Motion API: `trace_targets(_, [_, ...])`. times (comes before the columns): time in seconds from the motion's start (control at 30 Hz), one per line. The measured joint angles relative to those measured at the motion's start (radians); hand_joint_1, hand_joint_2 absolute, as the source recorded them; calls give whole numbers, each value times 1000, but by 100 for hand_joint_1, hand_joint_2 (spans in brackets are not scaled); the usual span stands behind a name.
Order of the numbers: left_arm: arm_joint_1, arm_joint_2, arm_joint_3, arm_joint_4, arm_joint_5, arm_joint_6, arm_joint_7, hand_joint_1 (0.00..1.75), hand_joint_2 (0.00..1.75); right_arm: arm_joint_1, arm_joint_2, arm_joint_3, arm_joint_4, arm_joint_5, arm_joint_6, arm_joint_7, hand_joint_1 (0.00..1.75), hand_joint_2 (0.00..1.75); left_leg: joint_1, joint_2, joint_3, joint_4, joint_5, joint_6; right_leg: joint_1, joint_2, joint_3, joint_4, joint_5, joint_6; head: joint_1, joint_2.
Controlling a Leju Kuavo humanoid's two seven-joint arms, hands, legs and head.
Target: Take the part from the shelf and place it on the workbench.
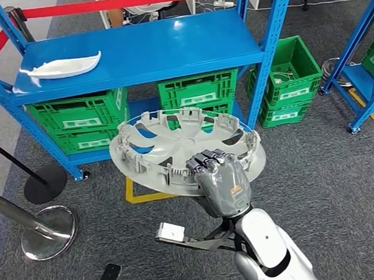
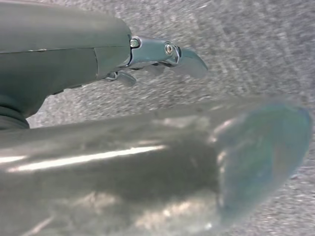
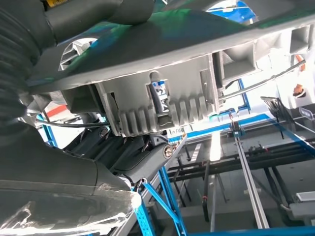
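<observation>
A white trim piece (image 1: 64, 66) lies on the blue shelf (image 1: 168, 47). The left robot hand (image 2: 163, 51) hangs empty, fingers loosely extended. The right robot hand (image 1: 223, 182) clasps the grey wheel cover (image 1: 176, 150) at its near rim, clear of the shelf; keep it level while carrying it to the table.

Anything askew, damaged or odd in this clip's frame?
Nothing damaged. The grey wheel cover is held inner side up by the right hand at one rim only, so it tilts slightly. A white part lies on the blue shelf.
</observation>
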Motion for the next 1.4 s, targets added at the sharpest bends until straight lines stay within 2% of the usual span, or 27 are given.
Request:
trace_targets(0.03, [-1, 0, 0, 0, 0, 0, 0, 0, 0, -4, 0, 0, 0, 0, 0, 2, 175, 175, 3, 0, 43, -44, 23, -2, -1, 0, -18, 5, 11, 4, 0, 0])
trace_targets(0.07, [-3, 0, 0, 0, 0, 0, 1, 0, 0, -7, 0, 0, -1, 0, 0, 3, 175, 175, 5, 0, 97, -111, 27, -3, -1, 0, -34, 12, 20, 10, 0, 0])
trace_targets(0.1, [-6, -1, 0, 0, -1, 0, 1, 0, 0, -11, 1, 0, -1, 0, 0, 6, 175, 175, 5, -1, 146, -181, 16, 1, 0, 0, -47, 17, 29, 16, 0, 0])
trace_targets(0.13, [-9, -1, 0, 0, -2, 0, 1, 0, 0, -16, 1, 0, -2, 0, 0, 13, 175, 175, 4, -2, 178, -236, 1, 9, 1, 0, -57, 20, 39, 21, 0, 0])
trace_targets(0.17, [-10, -2, 0, 0, -4, -1, 2, 0, 0, -21, 1, 1, -3, 0, -1, 26, 175, 175, 0, -3, 193, -269, -11, 19, 0, 0, -63, 18, 49, 27, 0, 0])
trace_targets(0.23, [-7, -2, 0, 0, -8, -4, 4, 0, 0, -35, -4, 4, -5, 0, 1, 65, 175, 175, -3, -1, 183, -280, -1, 41, -4, 0, -71, 10, 68, 37, 1, 0])
trace_targets(0.27, [-4, -2, 0, 0, -11, -6, 7, 0, 0, -45, -9, 6, -9, 0, 4, 91, 175, 175, -3, 0, 176, -280, 9, 49, -7, 0, -78, 17, 60, 43, 2, 0])
trace_targets(0.3, [-2, -2, 0, 0, -13, -7, 9, 0, 0, -59, -18, 10, -14, -1, 9, 120, 175, 175, -2, 2, 169, -281, 19, 56, -8, 0, -92, 47, 35, 48, 4, 0])
trace_targets(0.33, [-2, -2, 0, 0, -16, -9, 12, 0, 0, -81, -33, 17, -23, -1, 15, 157, 175, 175, -2, 3, 160, -280, 29, 61, -9, 1, -113, 101, -6, 52, 6, 0])
trace_targets(0.4, [-2, -4, -1, 0, -21, -12, 18, 0, 0, -140, -71, 39, -46, -1, 27, 244, 175, 175, -4, 3, 138, -279, 47, 65, -9, 1, -158, 244, -93, 58, 8, 0])
trace_targets(0.43, [-1, -5, -1, 0, -23, -13, 21, 0, 0, -171, -91, 52, -58, -2, 32, 284, 175, 175, -5, 3, 128, -278, 56, 65, -9, 1, -165, 290, -115, 59, 8, 0])
trace_targets(0.47, [-1, -5, -1, 0, -25, -15, 22, 0, 0, -196, -108, 62, -68, -1, 35, 312, 175, 175, -6, 3, 119, -278, 63, 64, -9, 1, -152, 299, -120, 58, 8, 0])
trace_targets(0.5, [-1, -5, -1, 0, -26, -15, 23, 0, 0, -218, -123, 71, -77, -1, 37, 331, 175, 175, -6, 2, 111, -278, 69, 63, -9, 1, -118, 268, -110, 57, 8, 0])
trace_targets(0.57, [-1, -7, -1, 0, -29, -16, 26, 0, 0, -261, -149, 90, -93, 0, 42, 364, 175, 175, -7, 2, 100, -277, 79, 56, -8, 1, -18, 138, -78, 51, 8, 0])
trace_targets(0.6, [-2, -8, -2, 0, -30, -16, 28, 0, 0, -287, -163, 104, -101, 0, 45, 386, 175, 175, -9, 3, 94, -274, 83, 51, -8, 1, 22, 80, -70, 47, 8, 0])
trace_targets(0.63, [-3, -8, -2, 0, -30, -16, 30, 0, 0, -313, -177, 120, -108, 0, 48, 414, 175, 175, -12, 3, 88, -271, 87, 48, -9, 2, 45, 42, -67, 44, 6, 0])
trace_targets(0.67, [-3, -8, -2, 0, -31, -16, 32, 0, 0, -336, -190, 136, -114, -1, 51, 442, 175, 175, -15, 4, 82, -268, 92, 50, -9, 3, 51, 27, -68, 43, 5, 0])
trace_targets(0.77, [-1, -8, -2, 0, -31, -16, 36, 0, 0, -383, -231, 191, -121, -1, 66, 543, 175, 175, -17, 4, 74, -269, 106, 77, -9, 3, 44, 24, -56, 40, 4, 0])
trace_targets(0.8, [0, -8, -2, 0, -31, -16, 38, 0, 0, -401, -246, 210, -122, -1, 70, 577, 175, 175, -17, 5, 73, -272, 110, 83, -8, 4, 41, 24, -54, 37, 4, 0])
trace_targets(0.83, [1, -8, -2, 0, -32, -16, 39, 0, 0, -420, -258, 227, -123, -2, 72, 602, 175, 175, -17, 5, 72, -276, 115, 84, -7, 4, 39, 24, -51, 33, 4, 0])
trace_targets(0.9, [1, -8, -2, 0, -34, -17, 40, 0, 0, -449, -278, 256, -126, -2, 78, 642, 175, 175, -16, 5, 71, -283, 122, 77, -5, 4, 34, 24, -47, 27, 4, 0])
trace_targets(1.1, [1, -11, -4, 0, -41, -17, 44, 0, 0, -489, -311, 314, -131, -2, 90, 681, 175, 175, -12, 5, 60, -294, 139, 40, -1, 3, 18, 25, -35, 18, 4, 0])
trace_targets(1.13, [0, -12, -4, 0, -42, -17, 47, 0, 0, -491, -314, 320, -132, -3, 92, 683, 175, 175, -12, 5, 57, -294, 140, 41, -2, 2, 16, 23, -31, 21, 4, 0])
trace_targets(1.23, [0, -16, -8, 0, -44, -17, 52, 0, 0, -501, -318, 332, -132, -3, 97, 686, 175, 175, -7, 3, 62, -322, 156, 58, -3, 0, 12, 14, -25, 36, 3, 0])
trace_targets(1.3, [-2, -19, -10, 0, -45, -17, 52, 0, 0, -508, -322, 337, -132, -3, 98, 686, 175, 175, 4, 2, 73, -352, 176, 60, -2, 3, -11, 65, -67, 46, 6, 0])
trace_targets(1.37, [-4, -21, -10, 0, -45, -17, 53, 0, 0, -514, -326, 345, -132, -3, 100, 686, 175, 175, 11, -5, 69, -357, 185, 54, -9, 5, -59, 190, -141, 59, 10, 0])
trace_targets(1.4, [-4, -22, -11, 0, -45, -18, 53, 0, 0, -514, -326, 348, -131, -3, 101, 686, 175, 175, 15, -10, 65, -356, 188, 50, -14, 5, -79, 246, -166, 67, 10, 0])
